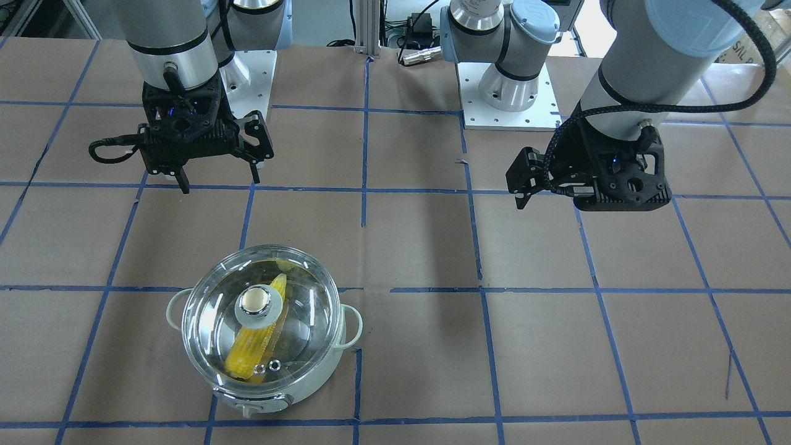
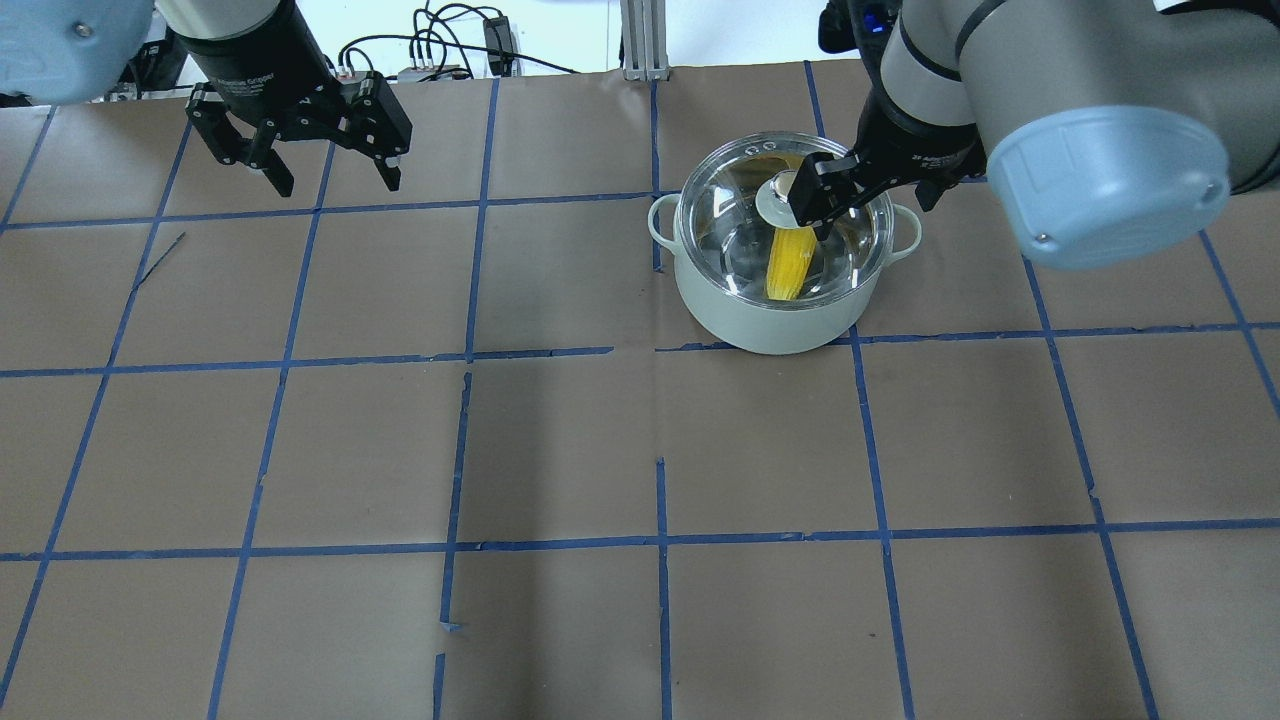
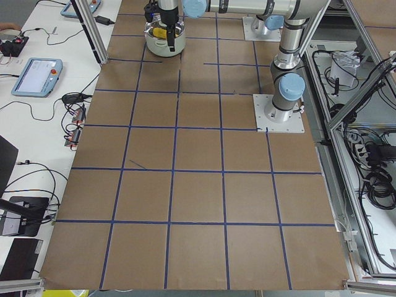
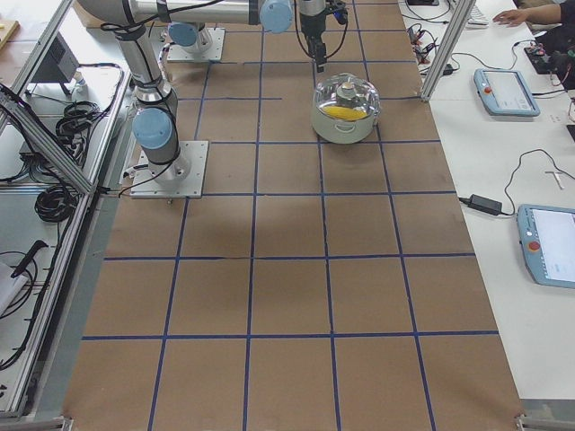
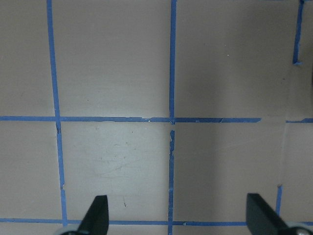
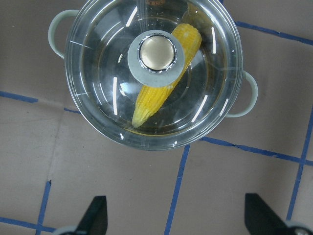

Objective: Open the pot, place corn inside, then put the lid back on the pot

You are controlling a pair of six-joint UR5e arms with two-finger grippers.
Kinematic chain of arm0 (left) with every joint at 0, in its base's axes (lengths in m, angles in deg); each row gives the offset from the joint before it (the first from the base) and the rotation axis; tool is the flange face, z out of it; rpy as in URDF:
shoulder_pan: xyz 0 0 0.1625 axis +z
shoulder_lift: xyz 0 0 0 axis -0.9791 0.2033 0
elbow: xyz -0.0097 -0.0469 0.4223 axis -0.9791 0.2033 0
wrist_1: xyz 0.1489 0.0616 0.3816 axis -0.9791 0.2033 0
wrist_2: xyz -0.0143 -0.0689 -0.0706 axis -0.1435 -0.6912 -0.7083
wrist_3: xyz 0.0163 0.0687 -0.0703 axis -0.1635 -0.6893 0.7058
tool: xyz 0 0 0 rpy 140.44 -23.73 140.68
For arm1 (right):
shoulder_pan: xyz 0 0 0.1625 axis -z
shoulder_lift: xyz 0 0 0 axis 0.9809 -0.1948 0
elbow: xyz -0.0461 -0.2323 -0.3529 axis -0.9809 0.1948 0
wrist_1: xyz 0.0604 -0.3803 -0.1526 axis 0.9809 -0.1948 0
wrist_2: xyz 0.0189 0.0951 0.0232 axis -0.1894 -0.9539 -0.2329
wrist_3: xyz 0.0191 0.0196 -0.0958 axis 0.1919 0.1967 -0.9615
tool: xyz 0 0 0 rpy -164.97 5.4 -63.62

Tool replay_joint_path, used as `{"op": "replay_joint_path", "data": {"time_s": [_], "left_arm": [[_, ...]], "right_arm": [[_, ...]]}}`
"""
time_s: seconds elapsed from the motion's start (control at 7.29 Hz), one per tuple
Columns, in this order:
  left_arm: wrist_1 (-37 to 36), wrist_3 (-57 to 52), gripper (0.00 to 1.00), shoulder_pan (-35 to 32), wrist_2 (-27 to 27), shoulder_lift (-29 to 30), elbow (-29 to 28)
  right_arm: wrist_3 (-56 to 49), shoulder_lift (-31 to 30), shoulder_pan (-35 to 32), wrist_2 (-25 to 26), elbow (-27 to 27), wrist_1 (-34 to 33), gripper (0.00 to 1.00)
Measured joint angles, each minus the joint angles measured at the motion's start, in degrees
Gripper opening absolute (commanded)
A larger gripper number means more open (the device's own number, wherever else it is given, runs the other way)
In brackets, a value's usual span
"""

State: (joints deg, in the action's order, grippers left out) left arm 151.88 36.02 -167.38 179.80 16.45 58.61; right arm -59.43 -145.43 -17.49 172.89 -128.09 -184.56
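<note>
Overhead exterior gives you the pot (image 2: 765, 322) right of centre, lid (image 2: 728, 215) seated on its rim, corn (image 2: 790, 262) lying inside under the glass. Both pincers are spread wide and empty: right gripper (image 1: 219, 180) hangs near the pot, left gripper (image 2: 338, 183) well apart. Looks finished to me; you only need to park the arms.

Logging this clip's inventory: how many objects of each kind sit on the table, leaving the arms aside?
pot: 1
lid, on the pot: 1
corn, inside the pot: 1
Total: 3
</note>
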Motion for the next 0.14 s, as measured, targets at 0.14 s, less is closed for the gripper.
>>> {"op": "replay_joint_path", "data": {"time_s": [0.14], "left_arm": [[0.0, 0.0, 1.00, 0.0, 0.0, 0.0, 0.0]], "right_arm": [[0.1, -0.5, 0.1, 0.1, -0.6, -0.1, 1.00]]}}
